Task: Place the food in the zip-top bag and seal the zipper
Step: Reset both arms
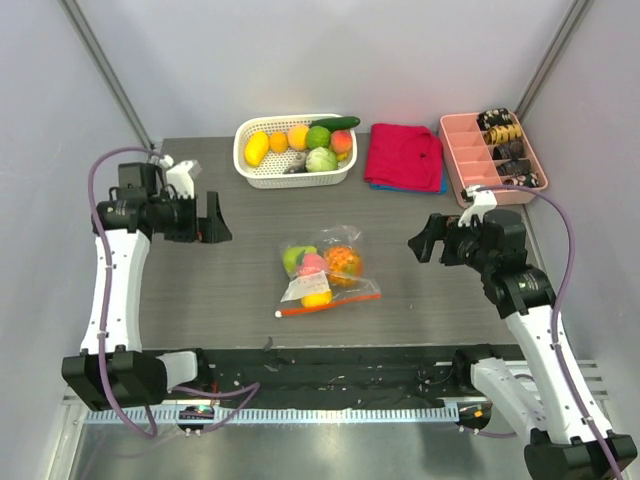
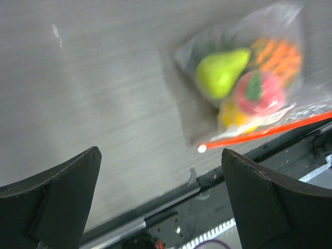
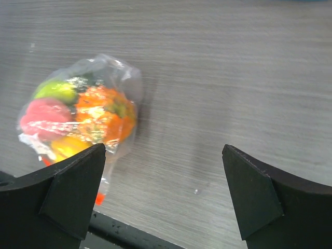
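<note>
both hands stand wide open and hold nothing. left hand (image 1: 214, 226) hangs above the left part of the tabletop (image 1: 230, 290), and right hand (image 1: 424, 243) hangs above the right part. each one is turned inward, toward the middle.

between them, well apart from both, the zip-top bag (image 1: 325, 270) lies flat on the tabletop. it lies to the right of the left hand and to the left of the right hand, and a little nearer to the arm bases than either. the right hand seems slightly closer to the bag's body.

the food (image 1: 322, 264) is inside the bag: an orange frilly piece (image 3: 104, 114), a green pear-shaped piece (image 2: 220, 72), a pink piece (image 2: 258, 92) and a yellow piece (image 2: 233, 116), all pressed together. no piece lies loose beside the bag.

the zipper (image 1: 330, 303) is the near edge of the bag. its long axis runs left to right across the tabletop, with the left end a bit closer to the bases. it looks like one straight line, but whether it is pressed shut along its whole length i cannot tell.

the white tab (image 2: 202, 148) sits at the left end, so i judge the left hand has the shorter way to it.
</note>
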{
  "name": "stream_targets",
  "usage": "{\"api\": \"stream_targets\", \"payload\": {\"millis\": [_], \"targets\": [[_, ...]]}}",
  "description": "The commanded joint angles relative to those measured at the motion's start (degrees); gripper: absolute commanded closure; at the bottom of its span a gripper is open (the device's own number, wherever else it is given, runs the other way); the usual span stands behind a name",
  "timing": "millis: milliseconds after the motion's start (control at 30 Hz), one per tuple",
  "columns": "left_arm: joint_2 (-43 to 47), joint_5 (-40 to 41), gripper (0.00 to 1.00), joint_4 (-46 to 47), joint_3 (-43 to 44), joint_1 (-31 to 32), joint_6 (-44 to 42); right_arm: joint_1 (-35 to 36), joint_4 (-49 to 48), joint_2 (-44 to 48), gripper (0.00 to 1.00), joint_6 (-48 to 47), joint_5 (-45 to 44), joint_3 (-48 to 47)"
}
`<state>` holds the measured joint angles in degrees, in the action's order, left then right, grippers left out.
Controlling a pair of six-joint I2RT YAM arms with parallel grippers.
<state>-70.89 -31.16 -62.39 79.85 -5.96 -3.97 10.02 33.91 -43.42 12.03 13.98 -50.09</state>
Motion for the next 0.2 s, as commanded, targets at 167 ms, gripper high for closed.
{"api": "stream_targets", "payload": {"millis": [167], "targets": [[3.7, 9.7, 0.0, 2.1, -11.6, 3.6, -0.2, -4.2, -1.5, 3.8, 0.0, 1.0, -0.5, 2.3]]}}
